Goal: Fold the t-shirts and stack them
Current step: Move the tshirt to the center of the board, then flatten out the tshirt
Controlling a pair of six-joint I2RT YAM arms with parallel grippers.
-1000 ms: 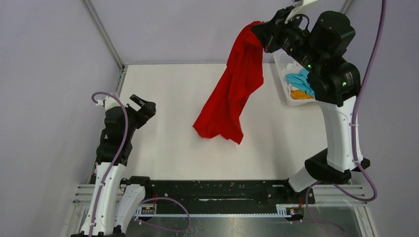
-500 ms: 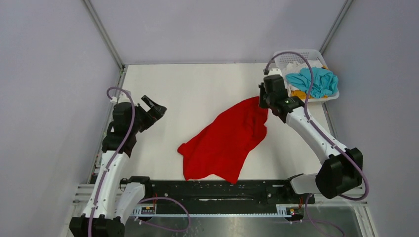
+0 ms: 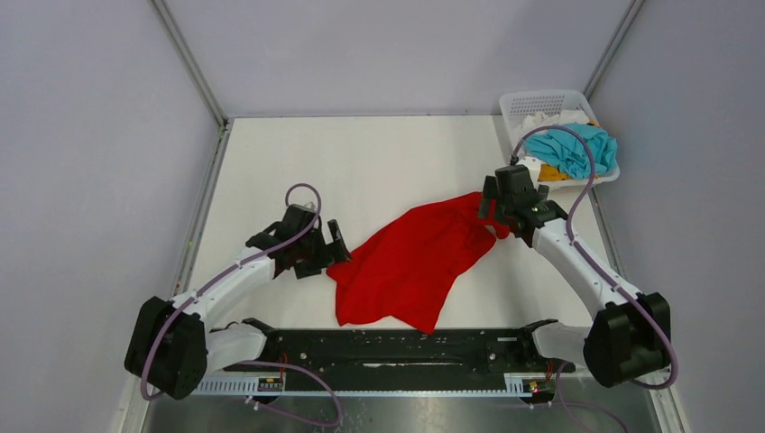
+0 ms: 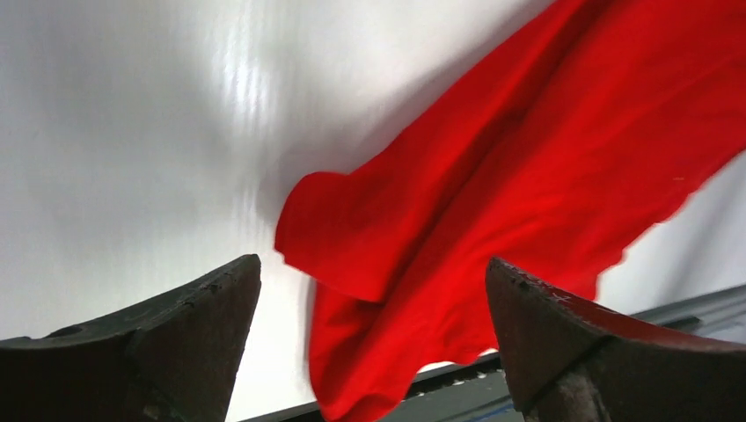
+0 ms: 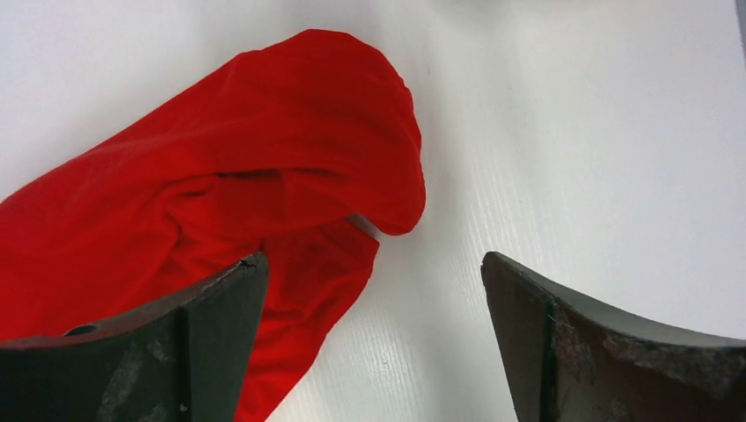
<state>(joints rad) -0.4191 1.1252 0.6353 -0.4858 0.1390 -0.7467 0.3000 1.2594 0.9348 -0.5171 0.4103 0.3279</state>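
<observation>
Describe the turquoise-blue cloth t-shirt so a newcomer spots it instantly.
Find the white perforated plastic basket at the far right corner of the table. The turquoise-blue cloth t-shirt lies crumpled on top of the pile inside. It is the only blue piece there: an orange-yellow shirt peeks out at the near edge and a white shirt at the far side.

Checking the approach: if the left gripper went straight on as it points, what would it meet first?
Most likely the left gripper meets the red t-shirt, its near edge lying straight ahead; depth is unclear.
</observation>
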